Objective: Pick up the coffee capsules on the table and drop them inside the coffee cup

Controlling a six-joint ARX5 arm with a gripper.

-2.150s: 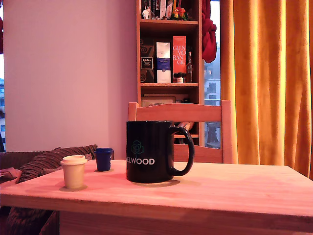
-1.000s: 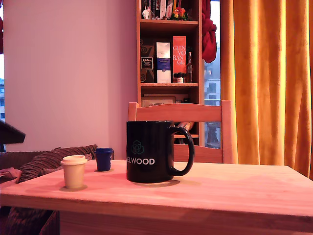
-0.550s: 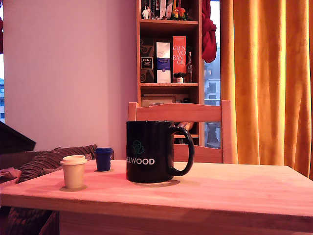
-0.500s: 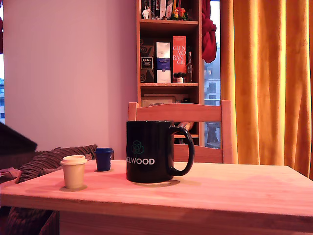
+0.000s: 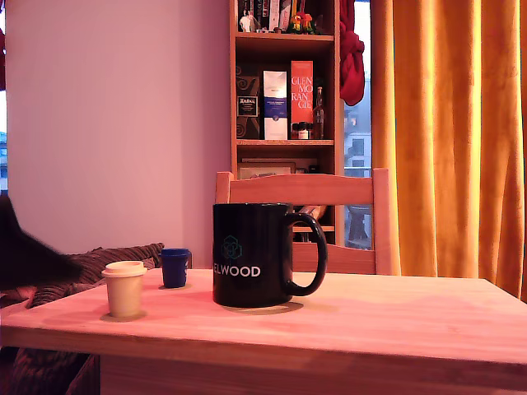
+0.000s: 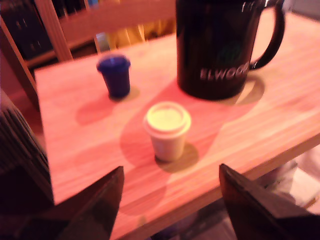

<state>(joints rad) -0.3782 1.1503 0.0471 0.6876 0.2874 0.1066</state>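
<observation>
Black fingers of my gripper [image 6: 170, 200] spread wide, nothing held, short of table [image 6: 280, 125] edge. Cream capsule [image 6: 167, 130] upright just before coffee cup [image 6: 220, 47]; blue capsule [image 6: 114, 75] beside cup, further back. Both still to grab and drop (cup's inside hidden). Wrist view blurred; fingertips in view.

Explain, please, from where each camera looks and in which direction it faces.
Exterior view: low, near table height, facing the black mug, chair and bookshelf; a dark blurred part of the arm shows at the left edge.
Wrist view: above the table edge, looking down; both open gripper fingers show, cream capsule ahead between them.
Shared: mug, cream capsule, blue capsule, table.
</observation>
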